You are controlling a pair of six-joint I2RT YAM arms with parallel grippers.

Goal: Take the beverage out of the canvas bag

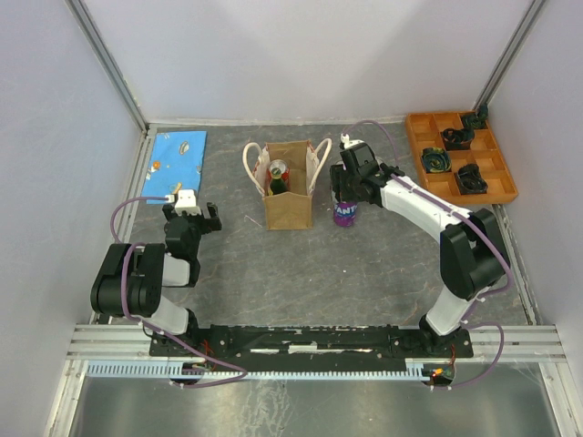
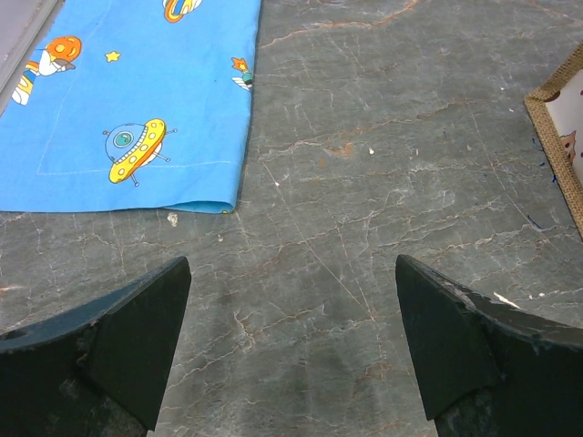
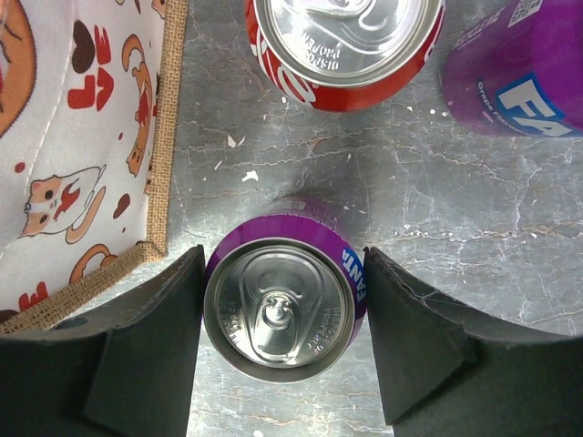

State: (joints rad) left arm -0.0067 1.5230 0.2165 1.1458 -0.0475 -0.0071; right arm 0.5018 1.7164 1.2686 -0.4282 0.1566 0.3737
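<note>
Both fingers of the left gripper [image 2: 291, 269] stand spread, idle near the blue cloth [image 2: 137, 100], clear of the work. Centre: canvas bag [image 1: 288, 208], with a bottle [image 1: 272, 186] and a red can [image 1: 279, 170] inside. The right gripper [image 3: 282, 259] clamps the purple can [image 3: 279, 314], upright on the table [image 1: 383, 264] just beside the bag.

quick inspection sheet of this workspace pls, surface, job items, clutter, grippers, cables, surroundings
surface: grey marbled table, a few pale specks
job's things: canvas bag upright, red can and green bottle inside; purple can standing on the table beside the bag
clutter: blue space-print cloth far left; orange tray of black parts far right; second red can and second purple can beyond the gripped one
grippers: left gripper open over bare table; right gripper closed on the purple can
cables: purple cables looped along both arms, none seen snagged
surroundings: white walls, metal frame
</note>
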